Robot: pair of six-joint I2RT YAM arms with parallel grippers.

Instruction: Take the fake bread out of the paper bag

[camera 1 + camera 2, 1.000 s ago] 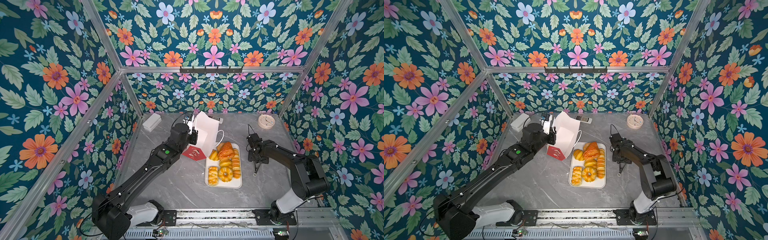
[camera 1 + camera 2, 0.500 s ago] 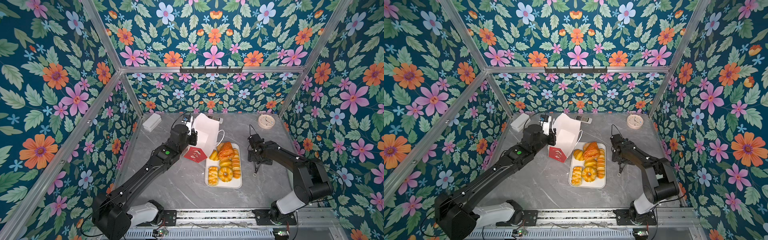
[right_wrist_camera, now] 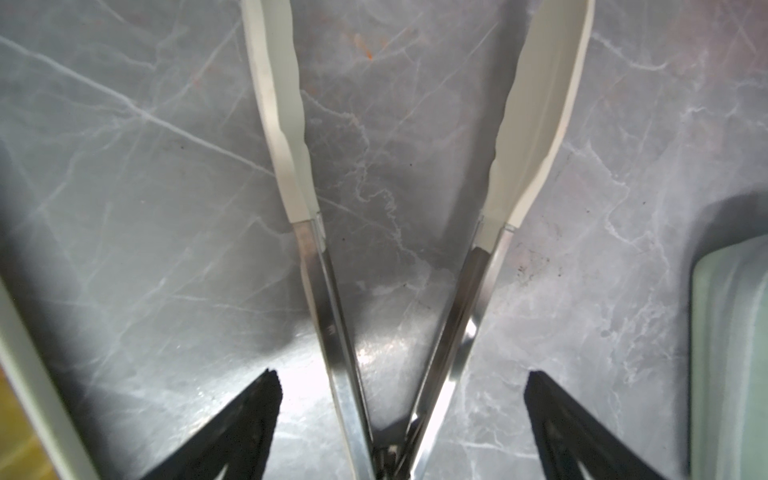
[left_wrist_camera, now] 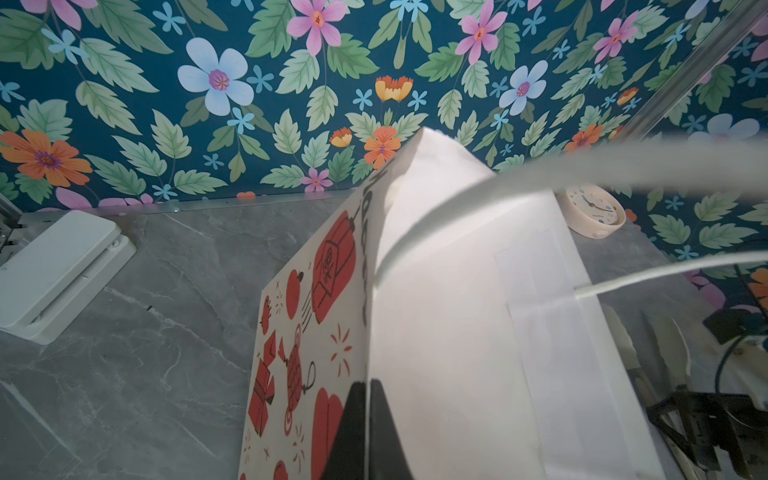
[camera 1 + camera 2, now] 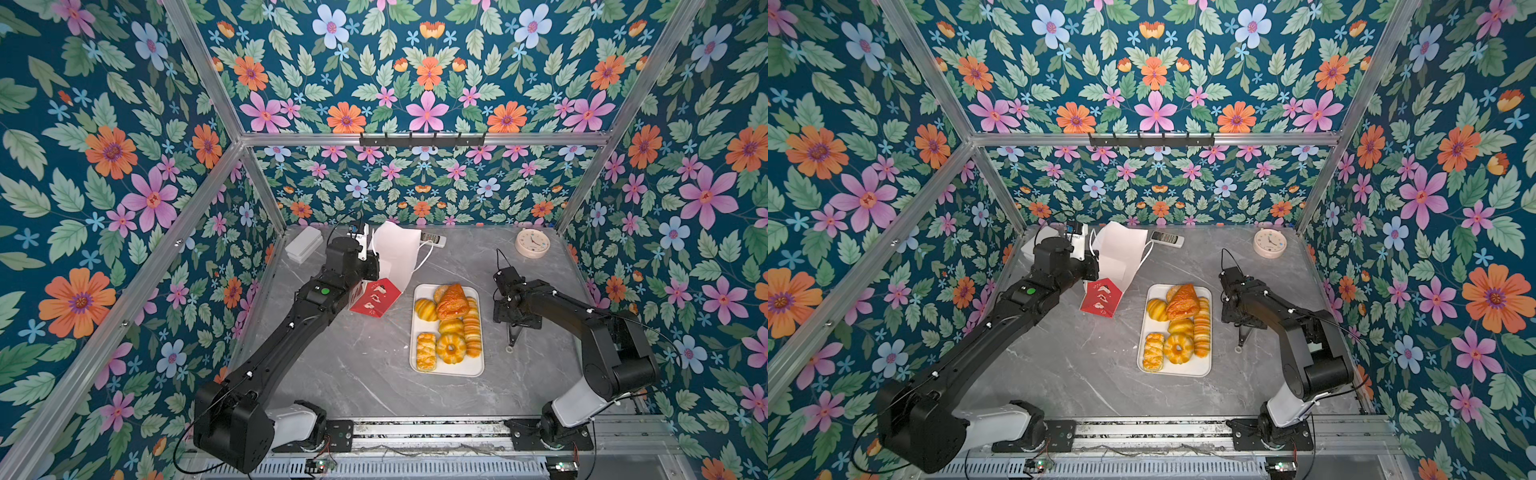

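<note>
White paper bag (image 5: 395,253) tilts just behind the tray (image 5: 451,369), pinched in the closed left fingers (image 4: 386,436); the bread (image 5: 452,300) lies on the tray, and the right fingers (image 3: 241,428) beside it have spread wider off the tongs (image 3: 286,124), so emptying looks done.

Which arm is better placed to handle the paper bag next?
Left. The left gripper is shut on the paper bag at its edge; the right gripper stands open around the tongs, across the tray from the bag.

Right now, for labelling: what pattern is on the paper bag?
The paper bag shows red lanterns on cream; best in left wrist view.
</note>
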